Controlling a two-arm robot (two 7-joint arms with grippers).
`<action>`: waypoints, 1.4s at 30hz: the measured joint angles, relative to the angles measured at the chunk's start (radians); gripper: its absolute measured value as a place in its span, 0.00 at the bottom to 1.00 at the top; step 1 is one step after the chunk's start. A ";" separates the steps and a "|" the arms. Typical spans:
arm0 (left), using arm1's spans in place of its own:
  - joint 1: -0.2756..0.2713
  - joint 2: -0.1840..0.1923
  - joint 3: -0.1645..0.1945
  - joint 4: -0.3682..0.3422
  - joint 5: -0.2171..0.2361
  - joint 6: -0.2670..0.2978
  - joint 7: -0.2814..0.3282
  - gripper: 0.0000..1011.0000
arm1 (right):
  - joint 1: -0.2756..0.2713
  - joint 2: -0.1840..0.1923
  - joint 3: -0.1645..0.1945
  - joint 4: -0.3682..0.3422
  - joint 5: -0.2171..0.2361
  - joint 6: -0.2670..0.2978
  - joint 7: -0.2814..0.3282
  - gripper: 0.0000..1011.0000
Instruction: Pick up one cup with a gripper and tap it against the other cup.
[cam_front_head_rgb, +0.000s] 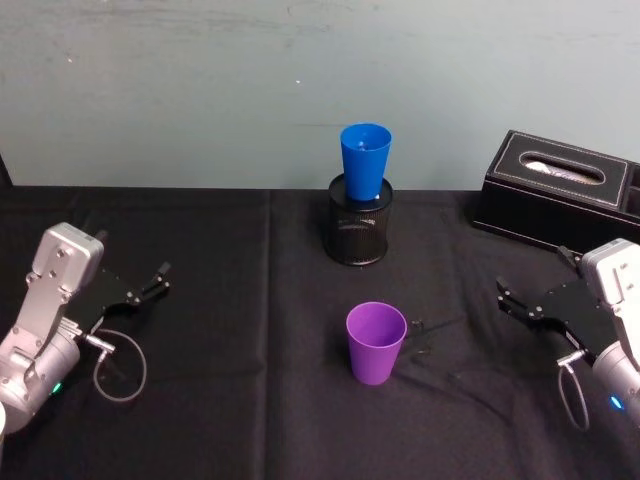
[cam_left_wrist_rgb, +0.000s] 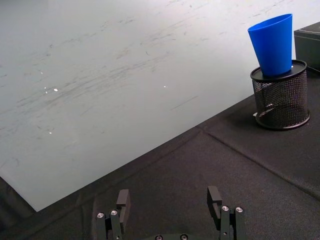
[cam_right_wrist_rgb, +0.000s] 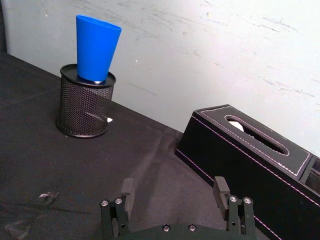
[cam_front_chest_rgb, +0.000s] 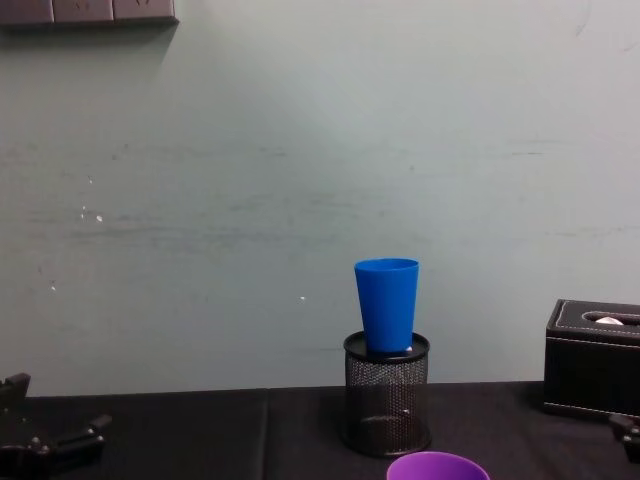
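Handling: purple cup (cam_front_head_rgb: 376, 342), lower centre, likely light, stiff, slippery; best pinched mid-wall; blue cup (cam_front_head_rgb: 365, 160) above, on holder (cam_front_head_rgb: 358, 230); left gripper (cam_front_head_rgb: 150, 283), right gripper (cam_front_head_rgb: 510, 298) open.

Head looks down, chest level; both wrists seemingly share blue cup (cam_left_wrist_rgb: 272, 45).
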 joint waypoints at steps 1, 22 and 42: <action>0.000 0.000 0.000 0.000 0.000 0.000 0.000 1.00 | 0.000 0.000 0.000 0.000 0.000 0.000 0.000 0.99; 0.000 0.000 0.000 0.000 0.000 0.000 0.000 1.00 | 0.000 0.000 0.000 0.000 0.000 0.000 0.000 0.99; 0.000 0.000 0.000 0.000 0.000 0.000 0.000 1.00 | 0.018 0.059 -0.017 0.024 0.163 -0.111 0.405 0.99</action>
